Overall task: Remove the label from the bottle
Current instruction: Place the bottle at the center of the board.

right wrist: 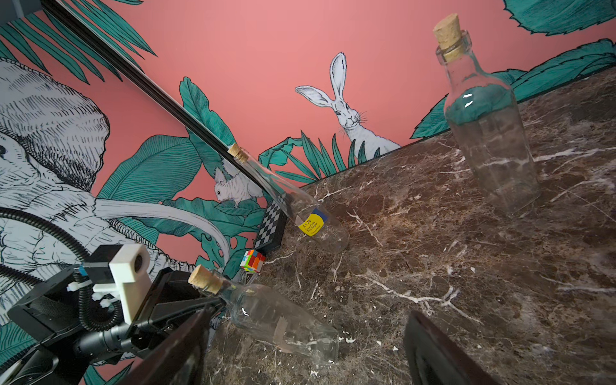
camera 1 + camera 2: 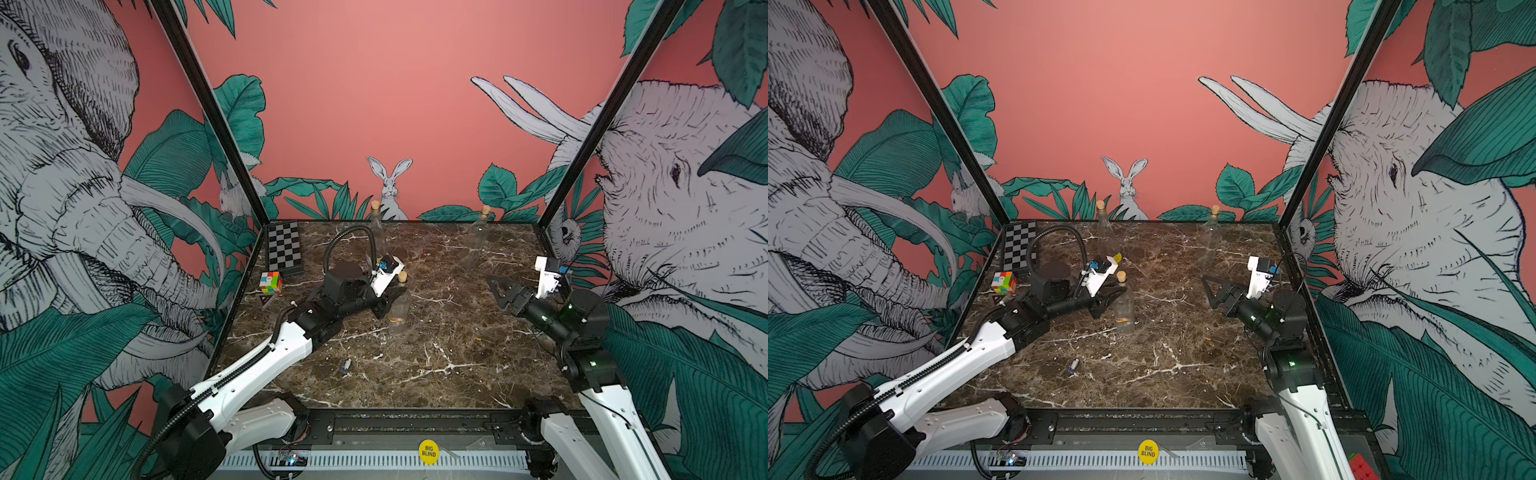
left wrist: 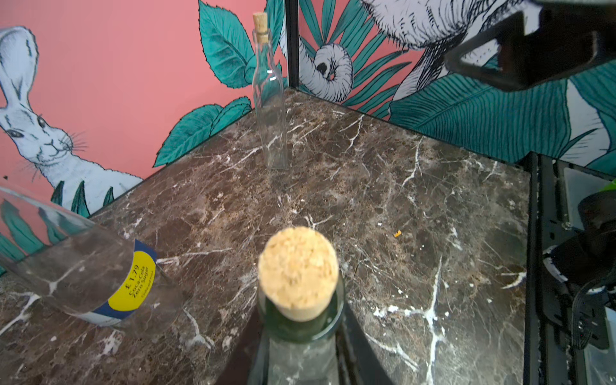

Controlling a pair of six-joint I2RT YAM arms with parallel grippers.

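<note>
- The left fingers are closed narrow around the neck of the middle bottle, just under its cork; the bottle stands upright on the desk, centre of frame in both top views, long axis vertical.
- Low on its side sits a brownish strip; it may be leftover label or only glue, too blurred to say; it faces the front of the desk.
- The right fingers stand wide and hold nothing; in the top views they hover at the right of frame, well apart from the bottle, which lies to their left and slightly lower; judged from this, the free right arm is the one to pick at the strip, with bare desk between.
- A second bottle, upper centre, carries a whole yellow label; a third bottle, upper right, is plain.
- A colour cube and chessboard sit at the left edge; a small scrap lies lower centre; none blocks the reach.
</note>
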